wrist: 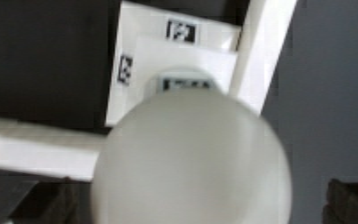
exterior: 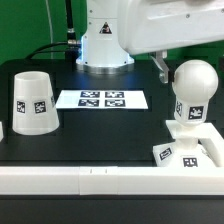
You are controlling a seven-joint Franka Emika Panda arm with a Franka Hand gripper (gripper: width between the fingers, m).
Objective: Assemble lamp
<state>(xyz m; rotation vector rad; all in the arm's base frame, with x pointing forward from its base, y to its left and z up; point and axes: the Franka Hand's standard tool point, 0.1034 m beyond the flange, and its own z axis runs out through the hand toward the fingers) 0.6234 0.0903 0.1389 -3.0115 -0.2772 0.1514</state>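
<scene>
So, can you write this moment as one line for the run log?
stage: lamp assembly | round white bulb: upright on flat square white base | tapered white shade: apart, not mounted | fingers: near bulb, open

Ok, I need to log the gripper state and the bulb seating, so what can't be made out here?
1. Gripper: the exterior view shows only one finger beside the bulb. The other is hidden there, but the gripper is open.
2. Bulb's joint with the base: in the wrist view, the blurred bulb hides it.
3. Base: cut off at the exterior view's right edge.
</scene>
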